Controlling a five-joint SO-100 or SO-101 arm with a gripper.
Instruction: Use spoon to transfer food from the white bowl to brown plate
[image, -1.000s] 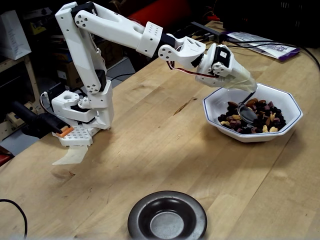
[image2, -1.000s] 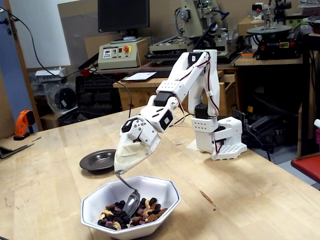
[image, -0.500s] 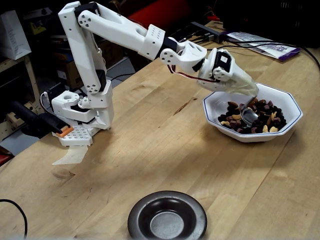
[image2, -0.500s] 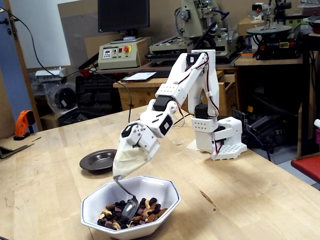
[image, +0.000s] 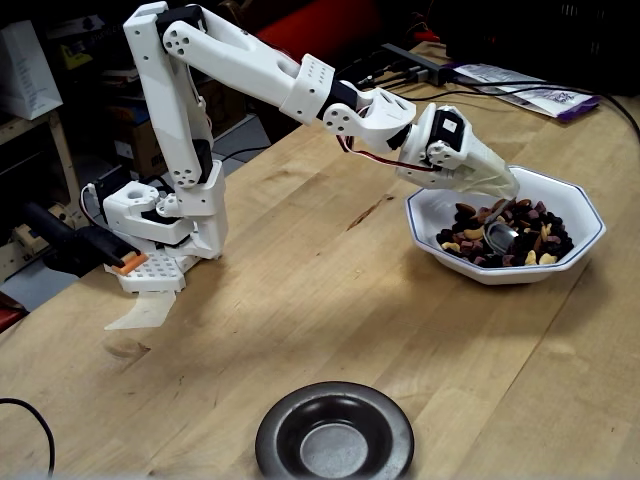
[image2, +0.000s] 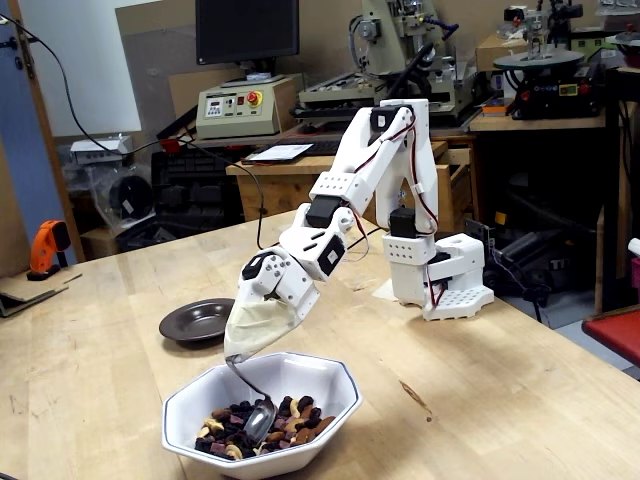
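The white bowl holds the food, a mix of tan nuts and dark pieces. My gripper hangs just above the bowl's rim. A beige wrap hides its fingers, and it is shut on the spoon. The thin handle slants down from the wrap, and the spoon's oval end is dipped into the food. The brown plate sits apart on the wooden table with nothing in its sunken centre.
The arm's white base stands at the table's edge. A black cable crosses one corner. Papers lie behind the bowl. An orange tool and workshop machines stand beyond the table.
The gripper has stayed about where it was over the bowl. The spoon has gone from lying on top of the food to being dug deeper into it.
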